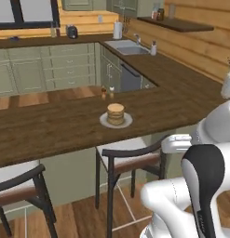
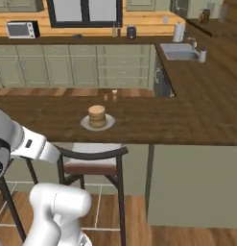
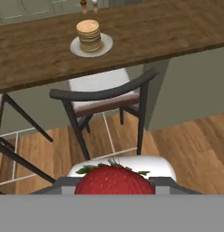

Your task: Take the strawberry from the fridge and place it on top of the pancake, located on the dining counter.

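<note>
While the arm is folded low in front of the dining counter (image 3: pixel 36 54), the gripper (image 3: pixel 114 188) sits nearly closed around the strawberry (image 3: pixel 114 181), whose red body and green leaves fill the gap between its fingertips in the hand view. From where the gripper points, the pancake (image 3: pixel 89 35) lies straight ahead and higher, a short stack of discs on a pale plate (image 3: pixel 104 45) near the front edge of the dark wood top. Between the gripper and that plate stands a dark-framed chair (image 3: pixel 102 97), its curved backrest reaching up just under the counter's edge, so the straight line to the pancake passes over the chair. The stack is upright and round, with no long axis to line up on; what matters is getting the berry above its flat top and coming down along its centre. Beyond the plate, further from the gripper, two small shakers (image 1: pixel 107 91) stand close together at the far edge of the counter. My judgement is that the next move calls for a lift up and forward, clearing the chair back and the counter lip before any descent.
</note>
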